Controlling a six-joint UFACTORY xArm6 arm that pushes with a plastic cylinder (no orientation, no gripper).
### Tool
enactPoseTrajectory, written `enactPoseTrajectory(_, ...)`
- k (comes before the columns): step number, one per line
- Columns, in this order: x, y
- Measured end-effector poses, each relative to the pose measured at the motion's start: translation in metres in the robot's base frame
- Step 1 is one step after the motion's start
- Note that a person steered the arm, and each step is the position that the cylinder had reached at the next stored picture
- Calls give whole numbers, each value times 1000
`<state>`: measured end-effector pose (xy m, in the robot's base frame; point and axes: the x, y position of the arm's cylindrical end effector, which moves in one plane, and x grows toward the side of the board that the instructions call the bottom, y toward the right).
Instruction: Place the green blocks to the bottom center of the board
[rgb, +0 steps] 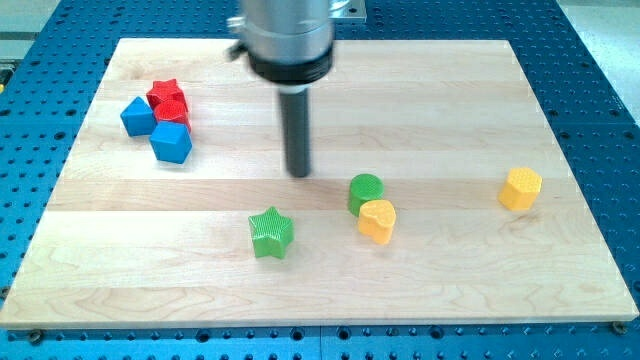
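My tip (299, 174), the lower end of the dark rod that serves as end effector (a bare rod with no jaws, holding nothing), stands on the wooden worktop (450, 110) near the middle, touching no block. The green cylinder (365, 191) lies just to the view's right of my tip and slightly lower, near it but apart. The green star (271, 233) sits toward the view's bottom and a little to the left of my tip, somewhat farther off than the cylinder, in the lower centre of the board.

A yellow block (377, 220), rounded and possibly heart-shaped, rests against the cylinder's lower right side, touching it or very nearly so, and lies between the cylinder and the board's bottom edge. A second yellow block (521, 188), with a faceted outline, stands alone well apart at the view's right.

At the view's upper left a tight cluster holds a red star (165, 95), another red block (176, 111) just beneath it whose shape is hard to make out, a blue block (138, 116) at the left and a blue block (171, 143) at the bottom of the group. The cluster is well apart from both green blocks and from my tip. The open wood between the star and the bottom edge carries nothing.
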<state>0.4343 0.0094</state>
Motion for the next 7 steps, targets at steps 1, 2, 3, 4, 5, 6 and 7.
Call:
enactPoseTrajectory(1, 13, 69)
enactPoseTrajectory(2, 67, 64)
enactPoseTrajectory(3, 103, 29)
enactPoseTrajectory(4, 84, 32)
enactPoseTrajectory(5, 53, 47)
enactPoseTrajectory(6, 71, 15)
enactPoseTrajectory(7, 105, 0)
